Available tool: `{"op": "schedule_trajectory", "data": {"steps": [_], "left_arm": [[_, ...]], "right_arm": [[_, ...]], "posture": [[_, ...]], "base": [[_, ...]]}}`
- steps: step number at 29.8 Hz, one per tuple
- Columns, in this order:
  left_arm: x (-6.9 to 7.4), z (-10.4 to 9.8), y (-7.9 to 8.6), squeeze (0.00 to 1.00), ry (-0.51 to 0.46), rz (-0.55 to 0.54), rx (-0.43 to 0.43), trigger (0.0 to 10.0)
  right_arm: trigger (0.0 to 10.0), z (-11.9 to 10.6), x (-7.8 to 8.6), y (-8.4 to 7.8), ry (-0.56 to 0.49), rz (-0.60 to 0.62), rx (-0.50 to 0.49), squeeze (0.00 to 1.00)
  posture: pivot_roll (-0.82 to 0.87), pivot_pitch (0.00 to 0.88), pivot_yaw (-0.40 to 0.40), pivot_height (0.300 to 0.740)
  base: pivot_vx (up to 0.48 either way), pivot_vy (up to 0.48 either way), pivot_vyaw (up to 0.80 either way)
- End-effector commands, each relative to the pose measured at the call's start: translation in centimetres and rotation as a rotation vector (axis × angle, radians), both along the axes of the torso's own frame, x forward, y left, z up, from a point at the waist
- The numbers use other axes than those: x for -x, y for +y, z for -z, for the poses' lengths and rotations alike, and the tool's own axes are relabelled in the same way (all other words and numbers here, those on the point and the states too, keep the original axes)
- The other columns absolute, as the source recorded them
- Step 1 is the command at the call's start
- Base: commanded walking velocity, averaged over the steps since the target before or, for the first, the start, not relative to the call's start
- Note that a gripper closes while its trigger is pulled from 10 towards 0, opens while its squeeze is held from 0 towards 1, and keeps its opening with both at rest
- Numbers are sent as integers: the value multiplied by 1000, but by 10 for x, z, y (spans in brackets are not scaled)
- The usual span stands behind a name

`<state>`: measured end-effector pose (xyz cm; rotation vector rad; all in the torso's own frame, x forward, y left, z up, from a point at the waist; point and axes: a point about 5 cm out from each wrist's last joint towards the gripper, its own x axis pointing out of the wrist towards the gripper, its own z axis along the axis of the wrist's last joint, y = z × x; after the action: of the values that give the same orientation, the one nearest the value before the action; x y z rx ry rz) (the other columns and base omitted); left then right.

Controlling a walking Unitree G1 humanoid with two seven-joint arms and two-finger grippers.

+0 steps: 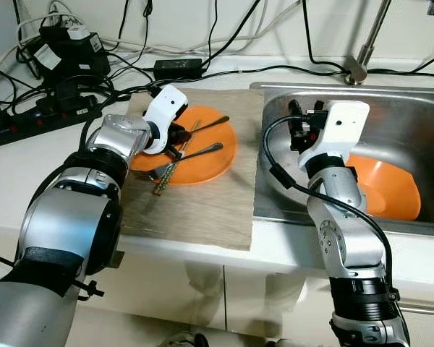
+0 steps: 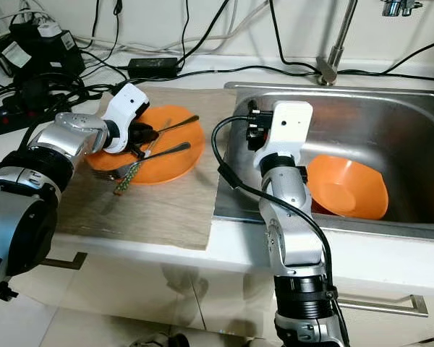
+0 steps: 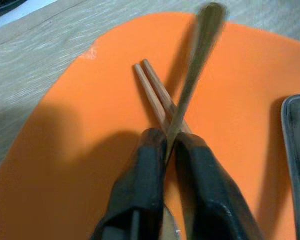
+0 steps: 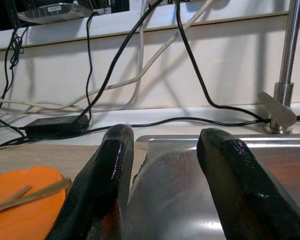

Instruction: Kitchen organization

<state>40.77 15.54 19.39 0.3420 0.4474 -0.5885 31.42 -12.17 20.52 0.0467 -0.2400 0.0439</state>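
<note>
Cutlery: a long grey metal spoon (image 3: 197, 75), a metal fork (image 1: 184, 159) and a pair of thin wooden chopsticks (image 3: 152, 92) lie on the flat orange plate (image 1: 217, 155), centre-left of the head view, on the wood-grain mat (image 1: 210, 210).
Left gripper (image 3: 167, 145): low over the plate, its two black fingers closed almost together on the spoon handle, just above the chopsticks.
Right gripper (image 4: 165, 165): fingers spread wide, holding nothing, above the steel sink (image 1: 412, 108), centre-right.
Sink content: an orange bowl (image 1: 390, 191) lies in the basin, lower right.
Step in hand: I judge it is taking the spoon from the plate.
Next move: probably a straight lift, so the chopsticks and fork are not dragged along.
</note>
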Motion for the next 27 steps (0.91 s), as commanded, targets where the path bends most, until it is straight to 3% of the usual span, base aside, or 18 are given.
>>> {"op": "schedule_trajectory", "data": {"steps": [1,5,19,27], "left_arm": [[3,8,3,0,48,-17,6,0],[-3,-18,-1,0,-17,8,87,0],[-3,-32,2,0,-41,74,144,0],[-3,-63,-5,0,-102,218,170,0]], "right_arm": [[10000,0,2,-1,4,4,2,0],[10000,2,2,-2,13,6,2,0],[10000,6,1,0,25,-9,7,0],[10000,17,-5,0,68,-36,-14,0]], "posture": [[-168,38,99,740],[-163,33,96,740],[-153,15,88,740],[-128,4,72,740]], "base": [[0,0,0],[0,0,0],[0,0,0],[0,0,0]]}}
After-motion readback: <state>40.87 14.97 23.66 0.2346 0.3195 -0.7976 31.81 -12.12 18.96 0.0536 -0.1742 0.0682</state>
